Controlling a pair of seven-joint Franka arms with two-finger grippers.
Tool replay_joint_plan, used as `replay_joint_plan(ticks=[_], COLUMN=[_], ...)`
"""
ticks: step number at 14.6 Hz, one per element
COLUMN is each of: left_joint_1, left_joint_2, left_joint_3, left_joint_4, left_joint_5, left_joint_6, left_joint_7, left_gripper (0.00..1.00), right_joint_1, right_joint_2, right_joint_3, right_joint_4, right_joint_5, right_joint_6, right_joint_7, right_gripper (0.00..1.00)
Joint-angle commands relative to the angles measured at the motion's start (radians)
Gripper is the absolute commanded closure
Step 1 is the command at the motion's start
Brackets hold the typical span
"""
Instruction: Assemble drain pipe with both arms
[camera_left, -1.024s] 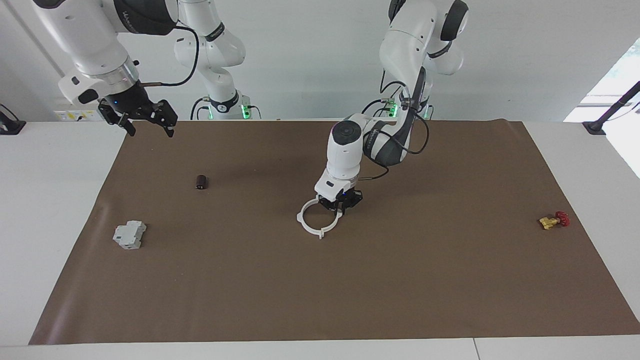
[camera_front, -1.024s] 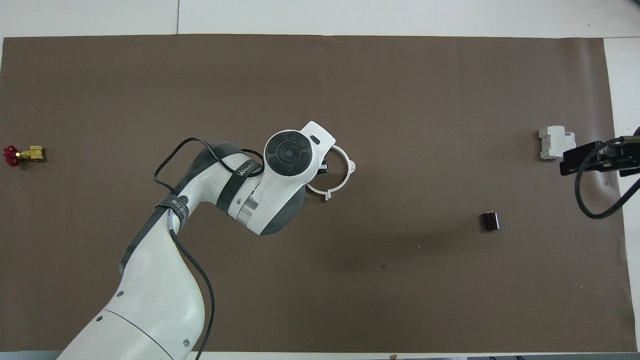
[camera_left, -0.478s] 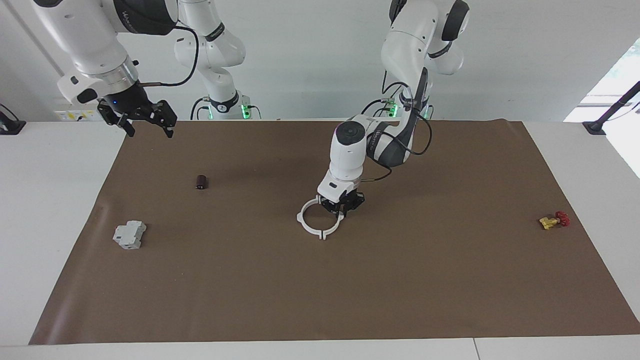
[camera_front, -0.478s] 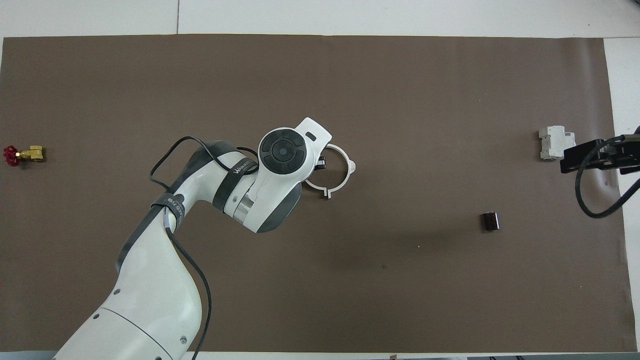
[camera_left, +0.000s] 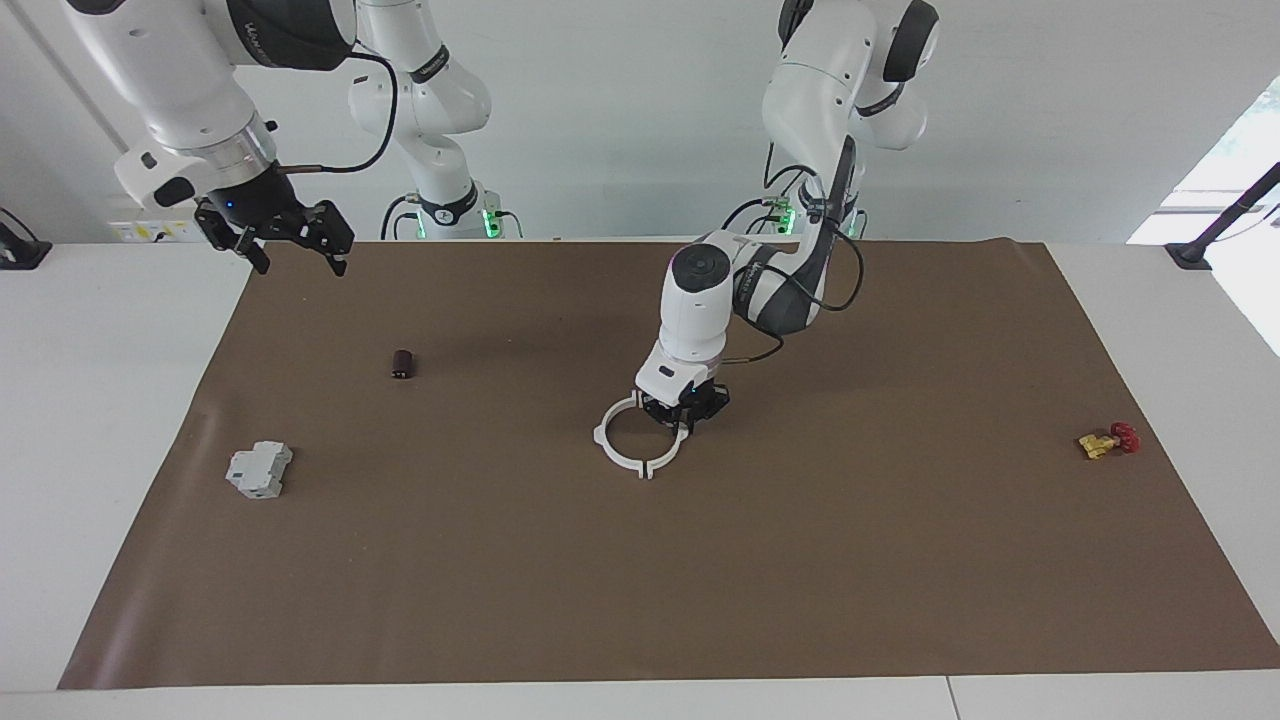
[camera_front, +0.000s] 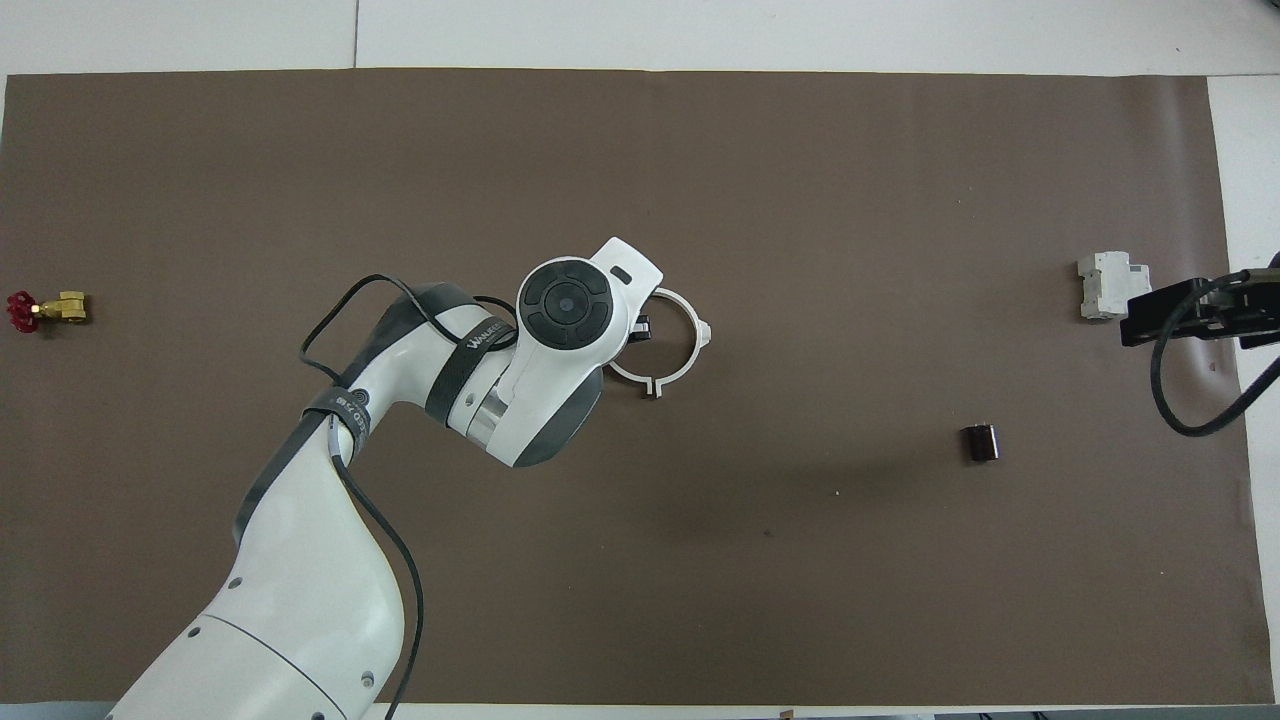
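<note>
Ring (camera_left: 637, 443) flat mid-mat (camera_left: 850, 560), rim pinched by left gripper (camera_left: 683, 418); right gripper (camera_left: 290, 250) spread wide, waiting over mat's edge.

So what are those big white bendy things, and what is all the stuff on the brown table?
They are two robot arms. Each ends in an end effector, a black two-fingered pincher. One picture is taken from across the table, looking at the robots. The other is taken from high above the robots' own end, looking down.

The left end effector is down at the middle of the brown mat, pinched shut on the rim of the drain pipe, a thin white ring with little tabs. The right end effector waits open, up in the air over the mat's edge at the right arm's end.

Also on the mat: a grey box, a small dark cylinder nearer to the robots than the box, and a brass valve with a red handle at the left arm's end.
</note>
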Motion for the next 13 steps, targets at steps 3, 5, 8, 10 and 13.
replay_joint_plan(ticks=[3, 5, 8, 10, 13], left_joint_1=[-0.016, -0.016, -0.016, -0.016, -0.016], left_joint_2=[-0.010, -0.012, -0.012, -0.012, -0.010], left_joint_3=[0.006, 0.006, 0.006, 0.007, 0.006], left_joint_4=[-0.033, -0.033, -0.032, -0.033, -0.033], left_joint_5=[-0.012, -0.010, -0.010, -0.010, -0.009], left_joint_6=[0.015, 0.012, 0.018, 0.018, 0.019], left_joint_7=[-0.005, -0.002, 0.006, 0.007, 0.007], left_gripper=[1.00, 1.00, 1.00, 1.00, 1.00], right_joint_1=[-0.014, -0.014, -0.012, -0.014, -0.012], right_joint_2=[0.000, 0.000, -0.001, 0.000, -0.001], right_joint_3=[0.008, 0.008, 0.008, 0.008, 0.008], right_joint_4=[-0.001, -0.001, 0.000, -0.001, 0.000], right_joint_5=[0.009, 0.009, 0.009, 0.009, 0.009], right_joint_6=[0.015, 0.014, 0.014, 0.014, 0.014], right_joint_7=[-0.026, -0.026, -0.026, -0.026, -0.026], right_gripper=[0.00, 0.00, 0.00, 0.00, 0.00])
